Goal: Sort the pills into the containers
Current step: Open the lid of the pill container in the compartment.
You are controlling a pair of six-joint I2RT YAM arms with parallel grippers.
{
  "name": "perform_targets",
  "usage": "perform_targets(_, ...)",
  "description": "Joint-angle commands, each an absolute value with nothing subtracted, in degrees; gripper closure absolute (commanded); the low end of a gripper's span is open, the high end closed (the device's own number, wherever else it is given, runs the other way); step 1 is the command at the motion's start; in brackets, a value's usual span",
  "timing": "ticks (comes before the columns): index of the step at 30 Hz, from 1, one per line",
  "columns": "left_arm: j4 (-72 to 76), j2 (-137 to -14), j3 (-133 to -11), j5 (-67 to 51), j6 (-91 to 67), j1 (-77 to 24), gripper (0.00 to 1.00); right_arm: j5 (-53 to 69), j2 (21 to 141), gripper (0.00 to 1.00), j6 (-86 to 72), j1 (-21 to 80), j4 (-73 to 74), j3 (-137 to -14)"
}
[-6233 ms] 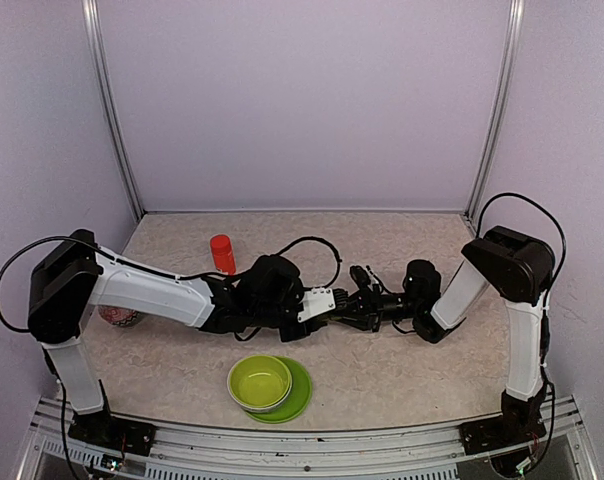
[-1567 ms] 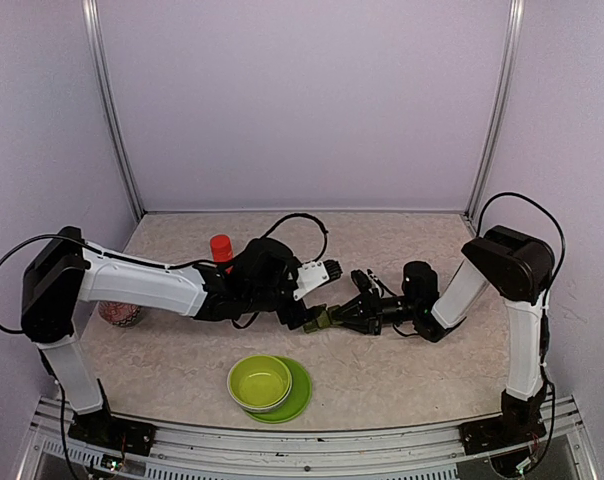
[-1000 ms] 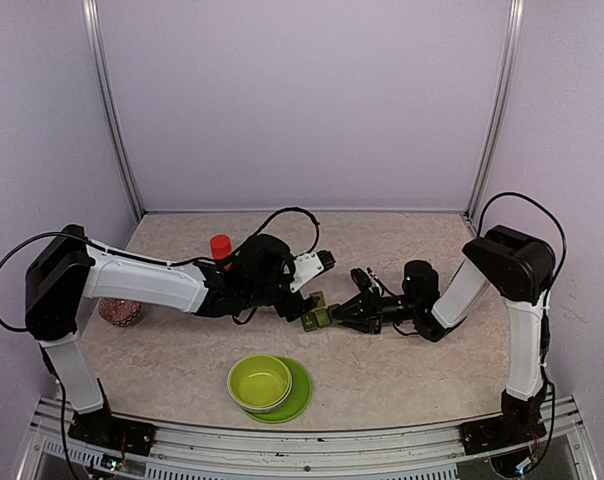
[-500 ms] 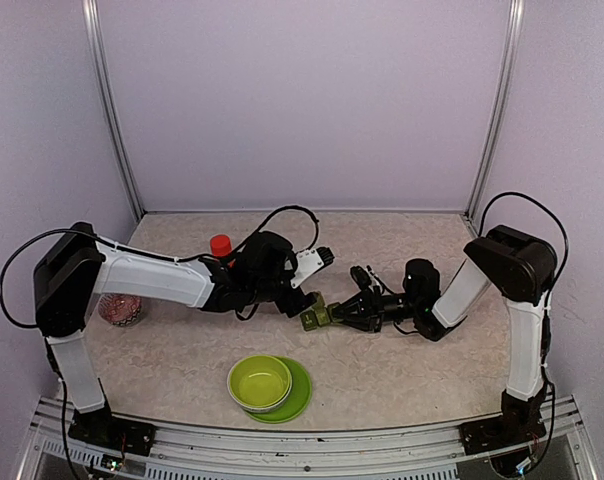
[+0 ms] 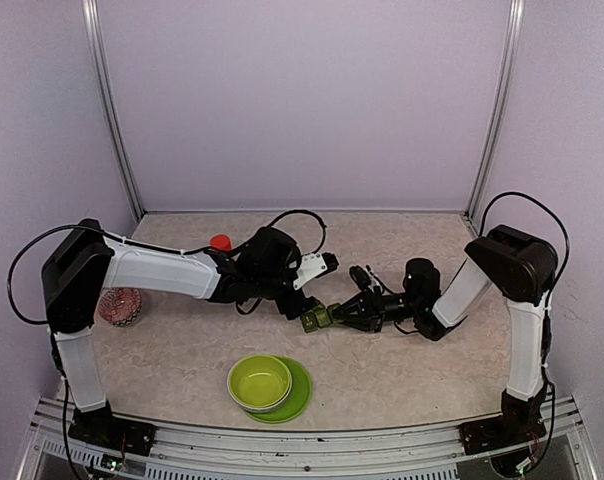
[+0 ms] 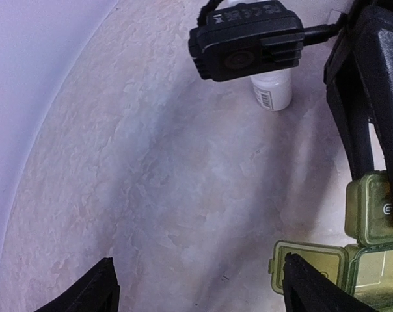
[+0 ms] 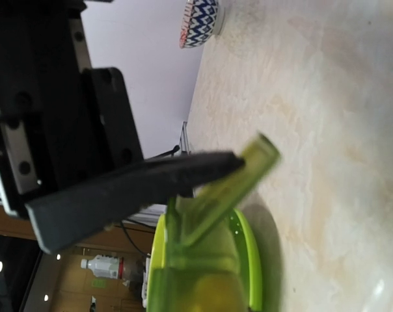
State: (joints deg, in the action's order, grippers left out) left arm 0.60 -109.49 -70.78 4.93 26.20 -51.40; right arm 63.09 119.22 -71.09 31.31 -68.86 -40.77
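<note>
The containers (image 5: 317,318) are a dark green strip box held just above the table at mid-centre, with my right gripper (image 5: 334,316) shut on its right end. The right wrist view shows one lid (image 7: 243,174) tilted open past my dark finger (image 7: 138,188). My left gripper (image 5: 300,297) is open right behind the box. In its wrist view the fingers (image 6: 95,289) stand wide apart, one beside the open lid (image 6: 310,260), nothing between them. I see no pills; the compartments' insides are blurred.
A lime-green bowl (image 5: 260,382) on its plate (image 5: 300,393) sits at the near edge, below the box. The orange-red bottle (image 5: 220,242) stands behind my left arm. A patterned bowl (image 5: 119,305) is far left. A small white bottle (image 6: 272,91) lies beyond the right wrist.
My left arm has swung farther back along the table while its open gripper stays near the box. The right gripper and the box have hardly moved.
</note>
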Motion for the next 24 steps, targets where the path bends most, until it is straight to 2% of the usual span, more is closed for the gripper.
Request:
perform_targets(1, -3.1, -110.7, -73.0, -1.1, 28.2, -51.1, 0.16, 64.7, 117.0, 0.92, -69.9, 31.3, -70.4, -41.4)
perform_targets(7, -3.2, -110.5, -72.7, -1.9, 28.0, -50.7, 0.16, 64.6, 116.8, 0.92, -69.1, 31.3, -69.1, -41.7)
perform_targets(17, 4.1, -104.9, -70.5, 12.2, 18.3, -48.2, 0.1, 62.5, 117.2, 0.92, -68.8, 31.3, -66.1, -42.3)
perform_targets(24, 6.4, -101.0, -67.2, 21.1, 11.9, -48.1, 0.01, 59.3, 118.2, 0.92, -68.9, 31.2, -62.5, -45.3)
